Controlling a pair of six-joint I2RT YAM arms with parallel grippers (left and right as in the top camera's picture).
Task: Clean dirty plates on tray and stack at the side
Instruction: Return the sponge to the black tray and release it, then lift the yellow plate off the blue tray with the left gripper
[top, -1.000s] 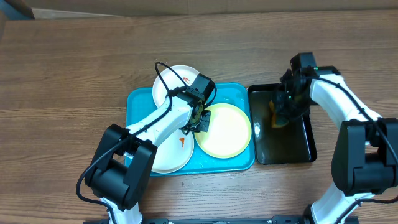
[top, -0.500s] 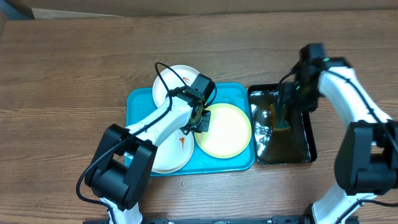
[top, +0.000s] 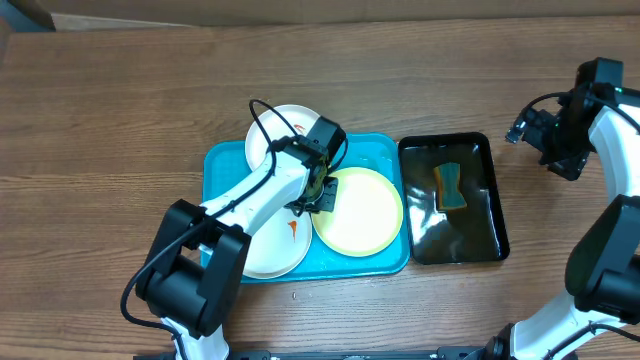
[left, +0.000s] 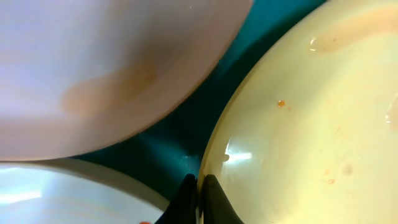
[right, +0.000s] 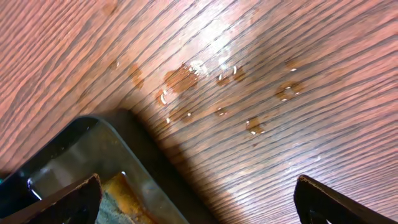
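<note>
Three plates lie on the turquoise tray (top: 225, 165). A white plate (top: 278, 132) sits at the back, overhanging the rim, and a second white plate (top: 262, 245) with a red smear lies at the front left. The yellow-green plate (top: 360, 210) is on the right. My left gripper (top: 322, 196) is shut on this plate's left rim. In the left wrist view its fingertips (left: 199, 198) pinch the yellow rim (left: 311, 124) over the teal tray floor (left: 174, 143). My right gripper (top: 536, 135) hangs open and empty over the bare table, right of the black tray.
A black tray (top: 480, 245) holding water stands right of the turquoise one, with a yellow and green sponge (top: 449, 187) lying in it. The right wrist view shows its corner (right: 93, 143) and water drops (right: 186, 78) on the wood.
My right gripper opened, left the sponge in the black tray, and swung up and to the right over the table. The left arm and the plates have not moved.
</note>
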